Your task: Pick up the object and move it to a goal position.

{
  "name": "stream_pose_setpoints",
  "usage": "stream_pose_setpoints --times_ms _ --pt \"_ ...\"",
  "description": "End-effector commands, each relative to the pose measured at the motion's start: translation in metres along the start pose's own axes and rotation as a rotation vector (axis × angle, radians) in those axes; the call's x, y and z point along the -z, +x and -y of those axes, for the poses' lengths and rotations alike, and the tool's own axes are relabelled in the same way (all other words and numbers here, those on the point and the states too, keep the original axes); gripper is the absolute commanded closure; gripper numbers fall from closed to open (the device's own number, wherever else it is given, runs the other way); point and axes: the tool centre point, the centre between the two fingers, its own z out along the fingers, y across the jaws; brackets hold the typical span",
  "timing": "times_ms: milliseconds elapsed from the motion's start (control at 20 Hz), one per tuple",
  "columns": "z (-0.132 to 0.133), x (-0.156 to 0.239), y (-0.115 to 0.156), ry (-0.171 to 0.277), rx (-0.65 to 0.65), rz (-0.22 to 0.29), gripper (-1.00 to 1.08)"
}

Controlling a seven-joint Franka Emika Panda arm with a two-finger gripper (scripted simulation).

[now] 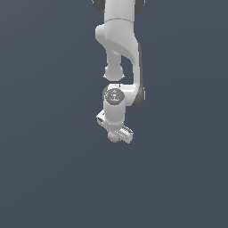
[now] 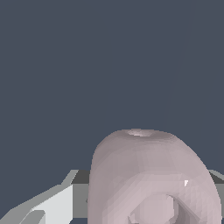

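Observation:
The object (image 1: 112, 137) is a small pale pink lumpy blob, narrower than the white gripper. In the exterior view it peeks out under my gripper (image 1: 115, 136), at the end of the white arm (image 1: 120, 40). In the wrist view the object (image 2: 148, 175) fills the lower middle, with a dimpled hollow facing the camera. It sits between the grey fingers (image 2: 57, 203), one on each side and close against it. The gripper is shut on the object. The fingertips are hidden behind it.
Both views show only a plain dark blue-grey background (image 1: 44, 169). No table edge, container, obstacle or goal marker shows. How high the gripper is above any surface cannot be told.

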Motion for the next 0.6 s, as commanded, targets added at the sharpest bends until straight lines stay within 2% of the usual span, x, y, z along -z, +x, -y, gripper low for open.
stream_pose_setpoints --times_ms 0,550 --pt "0.0001 -0.0009 0.0004 0.000 0.000 0.000 1.08" --pt "0.0010 0.0009 -0.0002 0.001 0.000 -0.001 1.08"
